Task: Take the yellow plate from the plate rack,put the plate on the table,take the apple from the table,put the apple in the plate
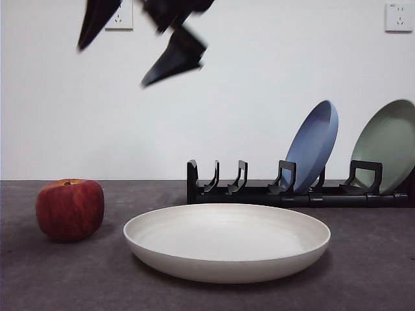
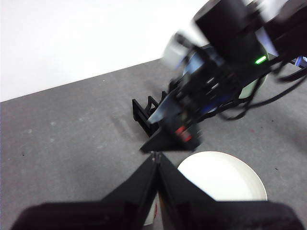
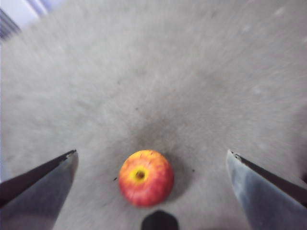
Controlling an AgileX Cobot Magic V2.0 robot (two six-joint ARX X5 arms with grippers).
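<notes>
The yellow plate (image 1: 227, 241), cream and round, lies flat on the table (image 1: 369, 278) in front of the plate rack (image 1: 259, 189). The apple (image 1: 70, 208) stands on the table to the plate's left. My right gripper (image 1: 133, 48) hangs high above the apple with its jaws wide open and empty. Its wrist view looks straight down on the apple (image 3: 146, 177), between the jaws of the right gripper (image 3: 151, 152). My left gripper (image 2: 154, 154) is shut and empty, held back from the plate (image 2: 225, 178). The right arm (image 2: 216, 72) shows blurred in the left wrist view.
A blue plate (image 1: 314, 144) and a pale green plate (image 1: 389, 146) lean in the rack's right slots. The rack's left slots hold nothing. The rack (image 2: 144, 109) also shows in the left wrist view. A white wall stands behind the table.
</notes>
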